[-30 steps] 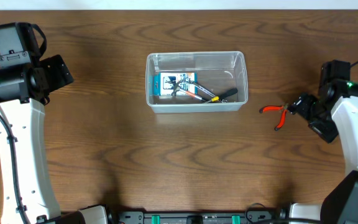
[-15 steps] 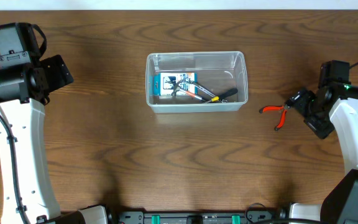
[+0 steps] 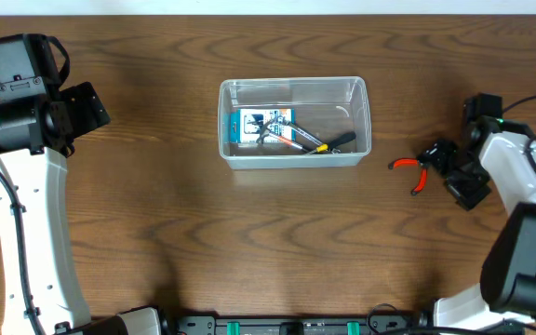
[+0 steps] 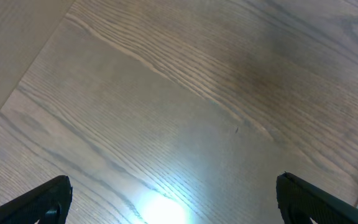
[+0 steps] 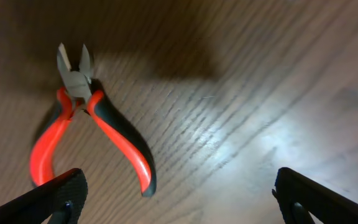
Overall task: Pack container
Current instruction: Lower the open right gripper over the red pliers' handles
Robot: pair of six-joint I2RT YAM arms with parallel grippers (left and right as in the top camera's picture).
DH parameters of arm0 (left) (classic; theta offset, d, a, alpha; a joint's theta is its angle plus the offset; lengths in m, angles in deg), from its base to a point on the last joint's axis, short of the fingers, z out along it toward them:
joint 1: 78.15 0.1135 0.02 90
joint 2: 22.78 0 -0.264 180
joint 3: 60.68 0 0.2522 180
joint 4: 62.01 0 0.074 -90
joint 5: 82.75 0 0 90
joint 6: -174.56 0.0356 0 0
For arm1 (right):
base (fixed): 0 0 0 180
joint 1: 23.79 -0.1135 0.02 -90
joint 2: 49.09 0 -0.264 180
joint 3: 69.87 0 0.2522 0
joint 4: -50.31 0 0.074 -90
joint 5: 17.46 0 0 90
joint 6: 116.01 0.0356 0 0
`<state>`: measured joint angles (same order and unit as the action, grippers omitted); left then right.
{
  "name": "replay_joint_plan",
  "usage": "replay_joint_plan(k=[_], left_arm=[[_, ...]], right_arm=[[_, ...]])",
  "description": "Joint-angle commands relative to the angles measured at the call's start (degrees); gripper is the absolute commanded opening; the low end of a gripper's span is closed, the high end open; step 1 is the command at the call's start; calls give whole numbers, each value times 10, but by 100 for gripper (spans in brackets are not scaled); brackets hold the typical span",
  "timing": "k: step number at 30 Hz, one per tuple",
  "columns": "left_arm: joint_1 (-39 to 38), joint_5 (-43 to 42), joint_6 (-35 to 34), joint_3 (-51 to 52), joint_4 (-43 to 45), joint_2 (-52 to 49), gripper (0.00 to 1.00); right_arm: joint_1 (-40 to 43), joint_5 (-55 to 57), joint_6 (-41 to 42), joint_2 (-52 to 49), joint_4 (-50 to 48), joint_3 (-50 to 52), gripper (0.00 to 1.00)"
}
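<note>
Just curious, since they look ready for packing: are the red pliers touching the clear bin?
Apart. The overhead view shows bare table between the red pliers and the clear bin.

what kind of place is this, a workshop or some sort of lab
Most likely a robotics lab or test bench, not a working workshop: a left arm and a right arm stand at a wood-grain table, with just a clear container holding hand tools and, beside it, red-handled cutters.
</note>
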<state>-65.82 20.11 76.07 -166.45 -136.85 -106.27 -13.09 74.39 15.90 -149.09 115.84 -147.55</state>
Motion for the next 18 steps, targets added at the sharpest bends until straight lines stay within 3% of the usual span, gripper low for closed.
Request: replay_joint_plan(k=[1,18], left_arm=[[2,9,9,-1,0,-1,98],[2,9,9,-1,0,-1,98]], right_arm=[[-16,-3,0,-18,-2,-20,99],[-38,3,3,-68,31,-57,99]])
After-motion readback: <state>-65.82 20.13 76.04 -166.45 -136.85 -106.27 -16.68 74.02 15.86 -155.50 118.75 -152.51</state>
